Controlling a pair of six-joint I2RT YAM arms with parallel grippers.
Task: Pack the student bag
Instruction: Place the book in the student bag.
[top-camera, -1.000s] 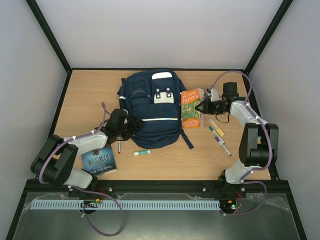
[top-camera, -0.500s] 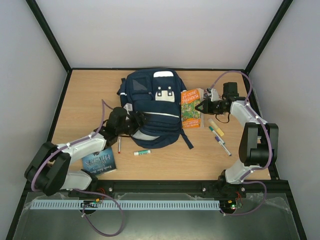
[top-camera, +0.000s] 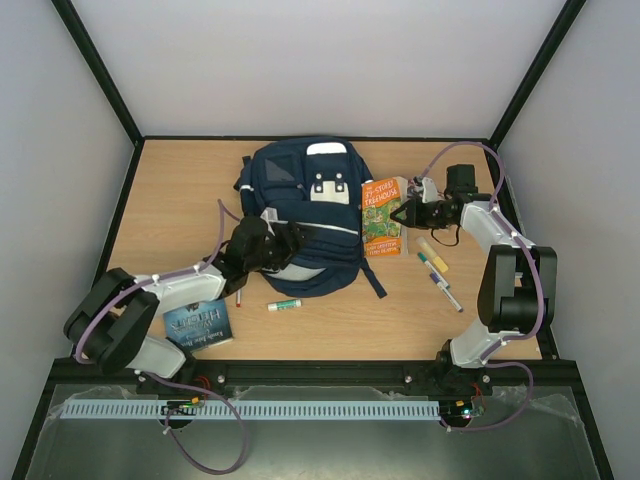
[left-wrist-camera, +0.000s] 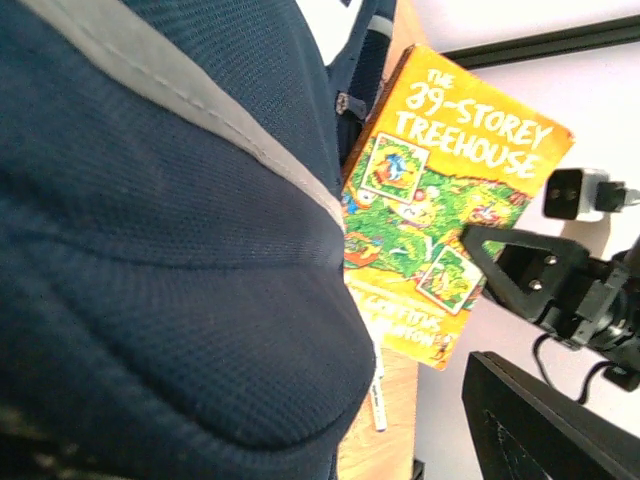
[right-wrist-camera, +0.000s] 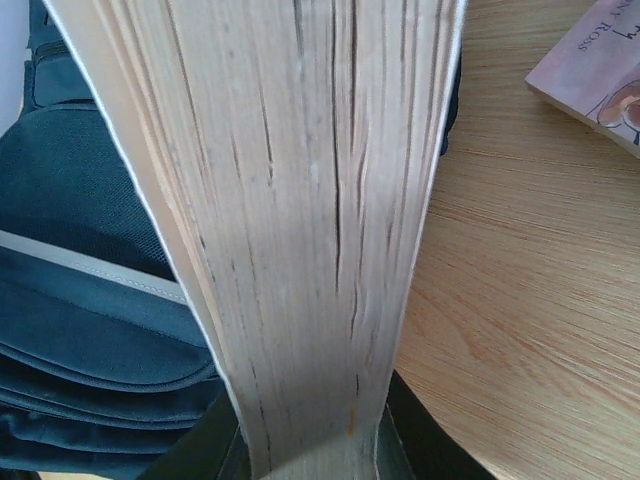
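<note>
Only the left arm is doing anything here. In the overhead view the left gripper (top-camera: 288, 244) slides toward 3 o'clock. It goes from just off the lower-left side of the student bag (top-camera: 305, 190) to tucked right in against its front, with the forearm stretched out longer behind it. The bag's lower half gets shoved around too. The white reflective strip (top-camera: 338, 230) was running level across the front and now sits a bit higher and slanted, left end up, and the fabric below it bunches out. Less of the red pen (top-camera: 238, 297) shows now, since the wrist covers its far end.
</note>
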